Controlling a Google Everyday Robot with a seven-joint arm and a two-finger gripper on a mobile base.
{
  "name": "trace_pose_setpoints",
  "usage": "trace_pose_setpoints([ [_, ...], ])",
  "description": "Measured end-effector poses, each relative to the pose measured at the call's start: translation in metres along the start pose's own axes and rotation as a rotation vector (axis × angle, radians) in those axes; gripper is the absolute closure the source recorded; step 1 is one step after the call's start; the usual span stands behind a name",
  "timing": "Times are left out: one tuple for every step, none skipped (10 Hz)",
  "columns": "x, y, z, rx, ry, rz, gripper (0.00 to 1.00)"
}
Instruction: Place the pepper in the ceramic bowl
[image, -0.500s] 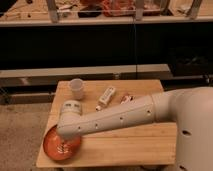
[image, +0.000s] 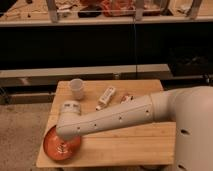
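- Mostly hidden, the gripper (image: 65, 138) hangs below the wrist of the pale arm (image: 115, 117), low over the ceramic bowl (image: 50, 150). Only a small pale shape shows there, so whether it is open or holding anything cannot be told.
- The pepper cannot be picked out.
- The ceramic bowl sits at the front left corner of the wooden table (image: 130, 145), its upper edge covered by the arm.
- A white cup (image: 76, 88) stands upright near the back left.
- A white tube (image: 105, 97) lies near a small red-and-white packet (image: 127, 98), which the arm partly covers; no writing on either is legible.
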Motion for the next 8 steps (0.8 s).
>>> trace_pose_setpoints([
  [0.0001, -0.0002, 0.0001, 0.001, 0.001, -0.003, 0.58],
  [0.0, -0.0007, 0.0005, 0.001, 0.001, -0.006, 0.47],
  [-0.0001, -0.0011, 0.0006, 0.002, 0.001, -0.008, 0.42],
  [-0.0005, -0.0009, 0.0012, 0.002, 0.0, -0.013, 0.39],
  [-0.0005, -0.0012, 0.0012, 0.003, 0.0, -0.016, 0.37],
  [-0.0002, -0.0015, 0.0014, 0.004, 0.001, -0.02, 0.42],
  [-0.0003, -0.0021, 0.0017, 0.005, 0.001, -0.023, 0.48],
  [-0.0004, -0.0026, 0.002, 0.006, 0.001, -0.024, 0.55],
])
